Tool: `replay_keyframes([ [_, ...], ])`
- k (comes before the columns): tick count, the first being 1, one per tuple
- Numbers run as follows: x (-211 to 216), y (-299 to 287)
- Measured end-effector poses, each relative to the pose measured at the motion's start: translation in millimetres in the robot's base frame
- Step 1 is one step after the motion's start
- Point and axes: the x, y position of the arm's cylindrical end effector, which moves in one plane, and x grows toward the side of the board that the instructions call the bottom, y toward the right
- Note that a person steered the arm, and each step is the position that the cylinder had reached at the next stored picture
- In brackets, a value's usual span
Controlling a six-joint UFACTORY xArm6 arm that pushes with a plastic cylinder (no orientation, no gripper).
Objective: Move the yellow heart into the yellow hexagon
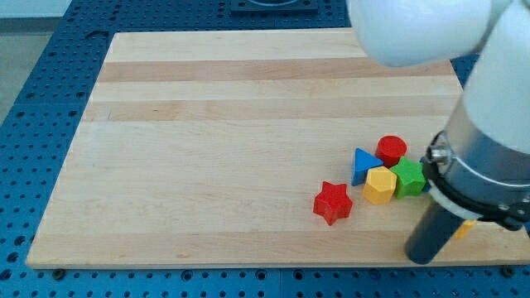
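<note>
Our rod's tip [421, 257] low at the view's right, yellow heart mostly hidden behind it [465, 228], heading untellable, yellow hexagon [380, 185] well left, touching green block [408, 178].

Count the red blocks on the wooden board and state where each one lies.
2. The red star sits alone toward the view's bottom, left of the cluster. The red cylinder tops the cluster, beside the blue triangle. The arm may hide others at the view's right.

My tip [421, 258] beside yellow heart [380, 185]
</note>
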Motion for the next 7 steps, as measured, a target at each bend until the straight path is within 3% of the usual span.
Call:
replay_keyframes([
  [2, -2, 103],
  [5, -33, 4],
  [7, -54, -25],
])
